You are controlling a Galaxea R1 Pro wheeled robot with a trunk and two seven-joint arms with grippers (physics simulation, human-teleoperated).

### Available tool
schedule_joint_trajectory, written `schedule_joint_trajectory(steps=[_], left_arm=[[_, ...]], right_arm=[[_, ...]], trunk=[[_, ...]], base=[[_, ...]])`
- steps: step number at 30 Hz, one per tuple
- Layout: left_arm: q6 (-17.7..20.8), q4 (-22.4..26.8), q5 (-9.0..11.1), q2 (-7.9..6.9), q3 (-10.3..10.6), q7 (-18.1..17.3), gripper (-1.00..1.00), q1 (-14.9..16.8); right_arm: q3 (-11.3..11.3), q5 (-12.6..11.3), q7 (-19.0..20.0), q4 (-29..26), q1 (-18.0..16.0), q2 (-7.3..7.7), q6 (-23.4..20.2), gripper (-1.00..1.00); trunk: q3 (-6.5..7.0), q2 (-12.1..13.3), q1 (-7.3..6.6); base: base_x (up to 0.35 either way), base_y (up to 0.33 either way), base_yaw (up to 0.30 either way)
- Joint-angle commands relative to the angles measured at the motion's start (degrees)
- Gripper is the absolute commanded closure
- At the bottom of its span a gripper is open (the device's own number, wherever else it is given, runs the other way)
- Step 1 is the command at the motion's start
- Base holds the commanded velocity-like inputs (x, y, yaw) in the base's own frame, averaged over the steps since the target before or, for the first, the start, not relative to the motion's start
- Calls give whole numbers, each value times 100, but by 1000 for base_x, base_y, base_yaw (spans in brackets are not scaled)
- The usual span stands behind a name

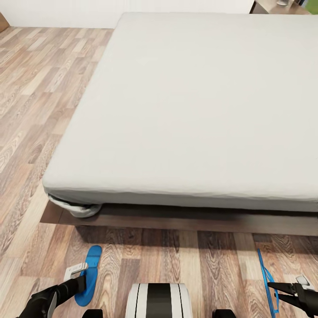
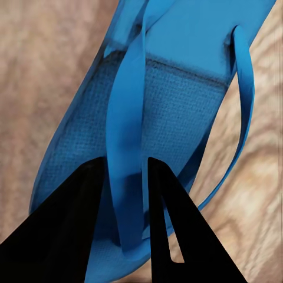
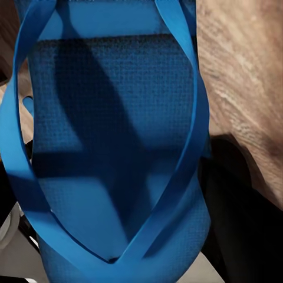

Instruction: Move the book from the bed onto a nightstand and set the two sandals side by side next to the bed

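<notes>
so the wood plank floor (image 1: 39,88) carries everything here. The bed (image 1: 194,106) sits on it ahead of both grippers, with a bare pale grey mattress. One blue sandal (image 1: 89,274) lies flat on the planks right at the left gripper (image 1: 77,274), the other sandal (image 1: 267,282) stands on edge by the right gripper (image 1: 282,289)

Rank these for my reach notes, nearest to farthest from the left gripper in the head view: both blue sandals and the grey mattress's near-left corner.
1. Flat blue sandal, at the left gripper.
2. Grey mattress corner, ahead.
3. Edge-on blue sandal, far right, at the right gripper.
</notes>
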State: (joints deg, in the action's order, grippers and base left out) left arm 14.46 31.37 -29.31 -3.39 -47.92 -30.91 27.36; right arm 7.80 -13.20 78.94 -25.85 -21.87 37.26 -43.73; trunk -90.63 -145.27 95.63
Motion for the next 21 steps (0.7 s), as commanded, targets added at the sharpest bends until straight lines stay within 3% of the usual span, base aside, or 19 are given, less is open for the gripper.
schedule_joint_trajectory(steps=[1,21], left_arm=[[31,10,-31,5,-42,-47,100,6],[26,10,-31,5,-42,-55,100,6]], right_arm=[[2,-16,8,1,-2,1,-52,100],[2,-16,8,1,-2,1,-50,100]], trunk=[[-3,-1,-1],[-3,-1,-1]], base=[[0,0,0],[0,0,0]])
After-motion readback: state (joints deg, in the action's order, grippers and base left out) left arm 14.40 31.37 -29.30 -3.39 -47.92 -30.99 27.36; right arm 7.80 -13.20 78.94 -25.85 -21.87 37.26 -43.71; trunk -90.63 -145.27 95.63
